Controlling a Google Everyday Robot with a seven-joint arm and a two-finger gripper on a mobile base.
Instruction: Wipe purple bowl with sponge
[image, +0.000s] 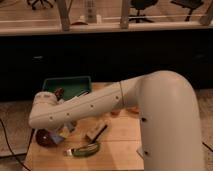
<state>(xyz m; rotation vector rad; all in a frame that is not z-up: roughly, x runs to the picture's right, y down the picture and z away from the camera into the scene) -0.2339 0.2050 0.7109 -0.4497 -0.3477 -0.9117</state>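
The purple bowl (46, 138) sits on the wooden table (120, 135) at its front left, partly covered by my white arm (90, 107). A small blue-grey piece, apparently the sponge (68, 128), shows just right of the bowl under the forearm. My gripper (61, 131) hangs below the wrist end, right beside the bowl's right rim and at the sponge. It is mostly hidden by the arm.
A green tray (67, 82) with small items stands at the table's back left. A tan block (95, 131) and a green-rimmed object (84, 149) lie near the front. Orange-brown items (133, 110) sit behind the arm. The table's left edge is close to the bowl.
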